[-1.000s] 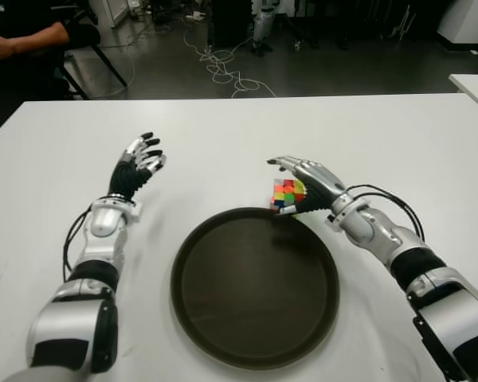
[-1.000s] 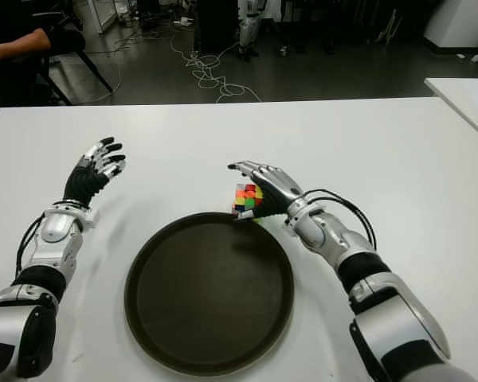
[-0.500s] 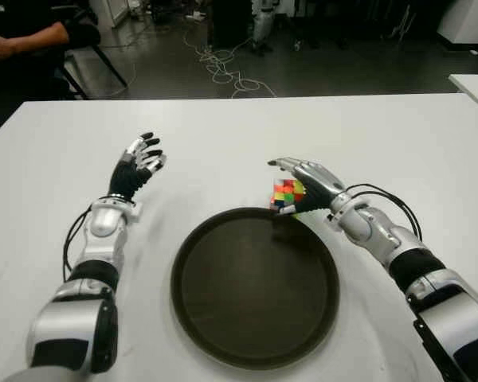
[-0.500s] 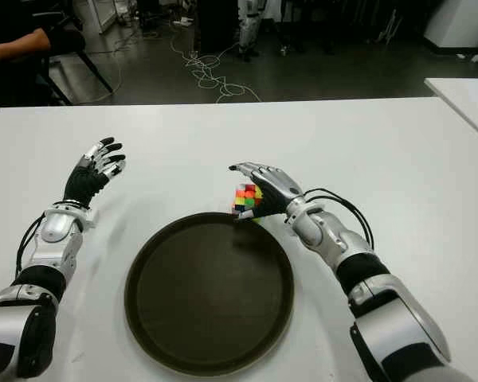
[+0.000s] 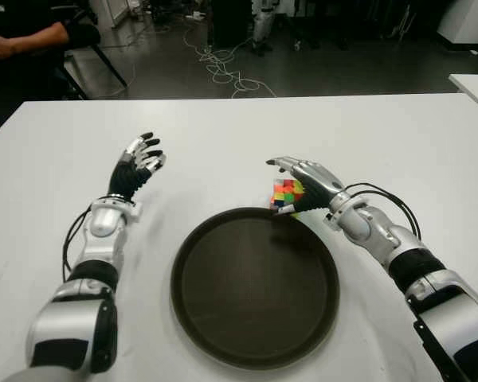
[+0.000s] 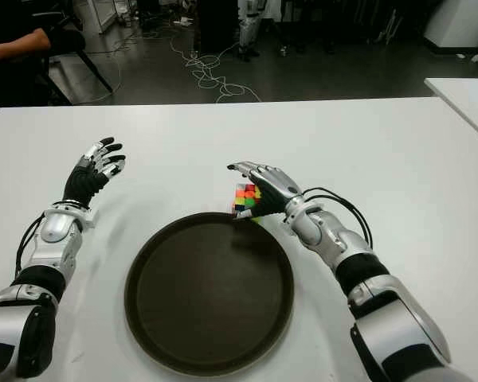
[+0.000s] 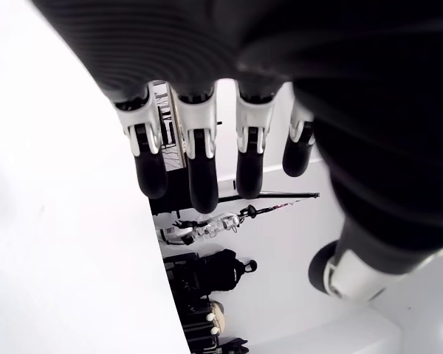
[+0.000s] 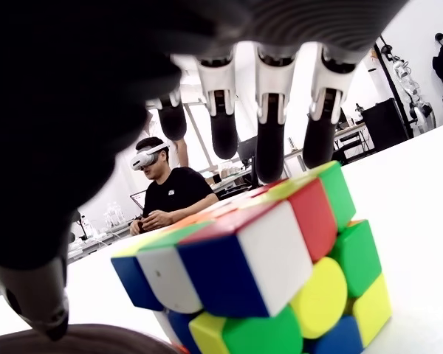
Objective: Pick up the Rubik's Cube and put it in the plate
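The right hand (image 5: 301,185) arches with fingers curled downward, while the left hand (image 5: 137,163) is raised, fingers relaxed.

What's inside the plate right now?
Nothing shows inside the plate; its dark floor is bare. The Rubik's Cube sits at the far rim under the right hand, which covers its right side. The fingers do not grip it. The left hand is idle, left of the plate.

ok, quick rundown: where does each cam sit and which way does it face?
Left eye: head camera, looking forward and down at the white table; shows both arms, left hand idle left of the plate.
Right eye: same scene, slightly offset.
Left wrist: on the left arm, looking along its spread fingers, which hold nothing.
Right wrist: on the right arm, looking past its fingers at the Rubik's Cube.
Shared: eye views and right wrist show the right hand at the cube.
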`<state>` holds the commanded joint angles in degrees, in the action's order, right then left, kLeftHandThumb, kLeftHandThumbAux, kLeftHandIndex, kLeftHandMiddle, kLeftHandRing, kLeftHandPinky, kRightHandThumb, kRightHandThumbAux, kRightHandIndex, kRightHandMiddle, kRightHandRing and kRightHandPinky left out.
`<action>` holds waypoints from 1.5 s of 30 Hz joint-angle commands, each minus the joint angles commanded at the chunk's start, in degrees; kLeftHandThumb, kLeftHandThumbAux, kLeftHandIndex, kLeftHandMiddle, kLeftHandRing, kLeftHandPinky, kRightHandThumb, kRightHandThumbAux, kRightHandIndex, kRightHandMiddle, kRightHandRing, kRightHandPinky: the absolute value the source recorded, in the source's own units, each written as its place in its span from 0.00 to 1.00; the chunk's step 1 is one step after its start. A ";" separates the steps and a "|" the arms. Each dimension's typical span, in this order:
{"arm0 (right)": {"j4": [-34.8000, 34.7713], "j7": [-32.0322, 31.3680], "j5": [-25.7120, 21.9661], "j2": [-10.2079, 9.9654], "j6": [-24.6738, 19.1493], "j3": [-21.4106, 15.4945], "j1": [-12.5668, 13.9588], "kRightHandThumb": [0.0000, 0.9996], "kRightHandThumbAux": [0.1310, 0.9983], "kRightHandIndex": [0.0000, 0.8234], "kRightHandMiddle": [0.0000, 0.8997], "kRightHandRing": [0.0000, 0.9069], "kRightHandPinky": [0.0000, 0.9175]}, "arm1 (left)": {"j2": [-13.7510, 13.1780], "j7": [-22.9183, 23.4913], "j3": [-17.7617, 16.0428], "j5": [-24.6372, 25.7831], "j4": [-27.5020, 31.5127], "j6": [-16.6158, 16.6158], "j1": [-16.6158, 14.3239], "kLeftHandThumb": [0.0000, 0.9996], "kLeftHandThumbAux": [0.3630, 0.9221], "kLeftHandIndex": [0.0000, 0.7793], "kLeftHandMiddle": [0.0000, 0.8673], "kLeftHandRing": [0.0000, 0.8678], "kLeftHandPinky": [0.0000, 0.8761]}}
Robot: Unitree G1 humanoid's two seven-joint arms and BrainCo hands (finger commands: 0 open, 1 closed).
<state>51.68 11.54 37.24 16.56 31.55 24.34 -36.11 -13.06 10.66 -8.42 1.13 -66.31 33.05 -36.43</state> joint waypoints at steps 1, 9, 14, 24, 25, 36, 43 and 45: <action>-0.08 0.15 0.06 0.01 -0.26 -0.02 0.01 0.00 0.62 0.17 0.20 0.24 0.25 | 0.01 0.14 -0.04 0.08 0.06 -0.02 0.01 0.24 0.50 0.14 0.20 0.21 0.23; -0.67 0.15 0.23 -0.11 -5.17 -0.28 -0.14 0.00 0.63 0.17 0.19 0.22 0.22 | -0.01 0.83 -0.19 0.37 0.37 -0.53 0.01 0.22 0.52 0.13 0.18 0.20 0.23; -1.88 -0.79 0.35 0.06 -8.23 -0.01 0.00 0.00 0.63 0.18 0.20 0.22 0.20 | -0.03 0.60 -0.20 0.28 0.48 -0.53 0.11 0.23 0.52 0.13 0.18 0.20 0.23; -3.81 -2.64 0.54 0.69 -12.23 0.20 0.08 0.00 0.66 0.18 0.20 0.22 0.21 | -0.15 0.10 -0.07 -0.02 0.39 -0.29 0.17 0.24 0.49 0.14 0.19 0.21 0.24; -4.02 -2.81 0.60 0.77 -12.49 0.25 0.12 0.00 0.66 0.18 0.21 0.22 0.21 | -0.13 0.18 -0.10 0.06 0.49 -0.28 0.23 0.25 0.49 0.14 0.19 0.21 0.24; -6.20 -4.67 0.68 1.92 -13.71 0.40 0.38 0.00 0.66 0.18 0.20 0.22 0.21 | -0.09 0.39 -0.12 0.20 1.23 -0.52 0.45 0.24 0.52 0.14 0.19 0.20 0.24; -6.79 -5.37 0.29 2.51 -13.04 0.31 0.64 0.00 0.64 0.17 0.19 0.22 0.22 | -0.08 -0.14 0.08 -0.14 1.57 -0.64 0.61 0.22 0.52 0.13 0.18 0.20 0.23; -6.85 -5.45 0.28 2.61 -12.85 0.31 0.67 0.00 0.64 0.17 0.19 0.22 0.22 | -0.08 -0.25 0.12 -0.19 1.63 -0.70 0.63 0.22 0.53 0.13 0.18 0.20 0.23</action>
<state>44.82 6.10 37.52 19.17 18.69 24.65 -35.44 -13.14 10.42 -8.30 0.94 -64.68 32.35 -35.81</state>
